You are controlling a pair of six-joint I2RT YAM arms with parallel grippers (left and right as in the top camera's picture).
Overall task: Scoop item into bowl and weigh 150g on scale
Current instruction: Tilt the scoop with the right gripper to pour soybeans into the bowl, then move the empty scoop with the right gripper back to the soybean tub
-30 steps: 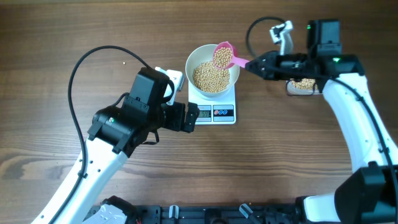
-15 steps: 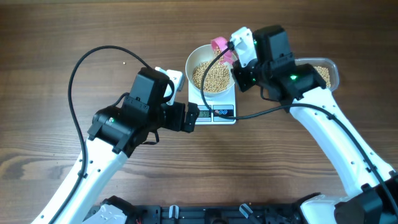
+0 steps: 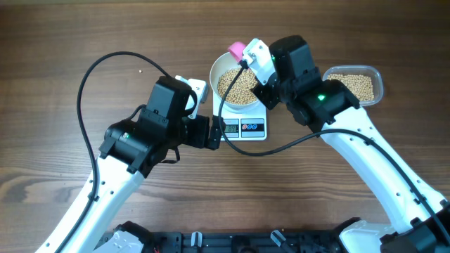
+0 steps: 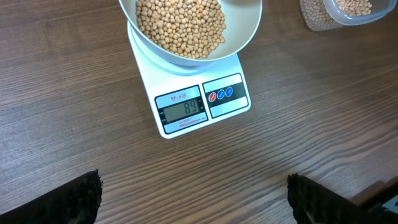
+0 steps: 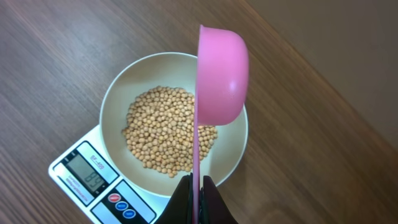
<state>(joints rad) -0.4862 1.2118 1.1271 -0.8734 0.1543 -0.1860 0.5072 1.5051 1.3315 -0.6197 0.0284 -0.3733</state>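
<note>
Scoop tipped out over the bowl

The right gripper [image 5: 198, 188], clamped on the pink scoop [image 5: 221, 68], has rolled it on edge above the bowl [image 5: 111, 102]; its load has joined the beans [image 5: 163, 134] on the scale [image 4: 202, 102], probably still short of target; the left gripper [image 4: 193, 199] hangs wide open nearby

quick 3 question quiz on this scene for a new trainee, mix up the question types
1. True or false: the right end effector holds the pink scoop turned on its side above the bowl.
2. What does the bowl stand on? A a tray, B the scale, C a plate.
3. Fill in: the left end effector is ___ (open or shut).

Key: 1 true; 2 B; 3 open.
</note>
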